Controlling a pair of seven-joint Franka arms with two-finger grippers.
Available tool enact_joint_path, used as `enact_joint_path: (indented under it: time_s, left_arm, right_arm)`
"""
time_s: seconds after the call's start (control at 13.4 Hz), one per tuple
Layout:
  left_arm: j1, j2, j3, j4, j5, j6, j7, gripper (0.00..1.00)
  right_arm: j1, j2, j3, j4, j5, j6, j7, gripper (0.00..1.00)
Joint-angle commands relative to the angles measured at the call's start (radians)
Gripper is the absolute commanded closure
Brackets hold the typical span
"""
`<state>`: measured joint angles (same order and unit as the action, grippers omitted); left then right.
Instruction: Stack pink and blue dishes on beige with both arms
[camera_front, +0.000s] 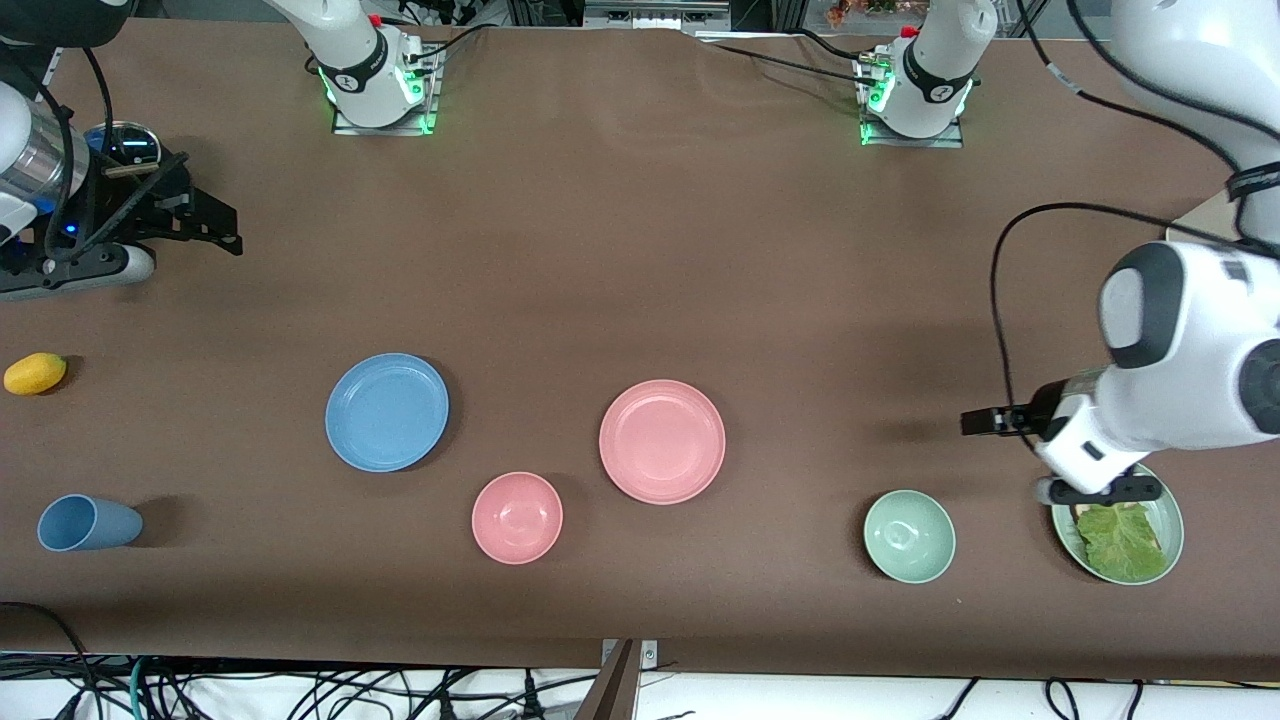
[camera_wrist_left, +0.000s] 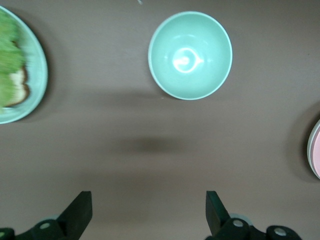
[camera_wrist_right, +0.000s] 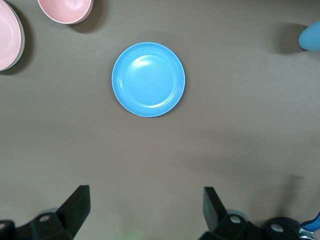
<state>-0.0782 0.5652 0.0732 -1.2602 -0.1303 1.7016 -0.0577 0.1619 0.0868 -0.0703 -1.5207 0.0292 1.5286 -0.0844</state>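
The mint bowl (camera_front: 909, 535) and pink bowl (camera_front: 517, 517) lie nearest. Pink plate (camera_front: 662, 441) and blue plate (camera_front: 387, 411) sit apart; no beige plate is clearly visible, perhaps under the pink. Only wrist views show both the left gripper (camera_wrist_left: 149, 215) and right gripper (camera_wrist_right: 146, 212) spread, empty.

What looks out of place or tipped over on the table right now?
The blue cup lies on its side at the right arm's end, nearer the front camera than the yellow fruit. Nothing looks spilled or broken.
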Motion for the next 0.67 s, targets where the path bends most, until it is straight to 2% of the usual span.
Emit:
enact_joint_path:
  time_s: [0.0,0.15,0.3,0.6]
  left_arm:
    - [0.017,-0.102,-0.013,-0.012,0.023,-0.075,0.022,0.0]
    - [0.024,-0.184,-0.012,-0.021,0.027,-0.127,0.016,0.0]
    - [0.024,-0.237,-0.019,-0.028,0.081,-0.158,0.015,0.0]
    - [0.049,-0.375,-0.019,-0.074,0.072,-0.235,0.022,0.0]
  right_arm:
    - [-0.004,0.004,0.0,0.016,0.014,-0.004,-0.005,0.0]
    - [-0.005,0.004,0.0,0.016,0.014,-0.004,-0.005,0.0]
    - [-0.004,0.004,0.0,0.016,0.011,-0.005,-0.005,0.0]
    - [-0.007,0.004,-0.014,0.016,0.017,-0.005,-0.005,0.0]
